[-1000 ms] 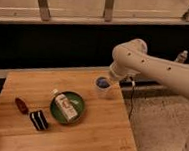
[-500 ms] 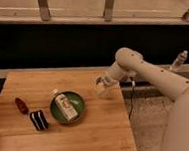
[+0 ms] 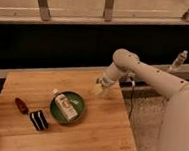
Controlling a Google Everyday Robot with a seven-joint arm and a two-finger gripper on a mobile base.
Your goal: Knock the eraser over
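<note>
The eraser (image 3: 38, 120), a small black block with a white stripe, lies on the wooden table (image 3: 103, 126) near its front left. My gripper (image 3: 97, 89) hangs over the table's back right part, far to the right of the eraser and apart from it. The white arm reaches in from the right.
A white-and-brown labelled bottle (image 3: 65, 106) lies on a green plate (image 3: 78, 102) in the table's middle, between gripper and eraser. A small dark red oval item (image 3: 21, 105) lies left of the eraser. A dark wall and a railing stand behind the table.
The gripper has moved a little left and lower over the table's back right. The small round object seen under it a second ago still shows. The eraser, bottle and plate have not moved.
</note>
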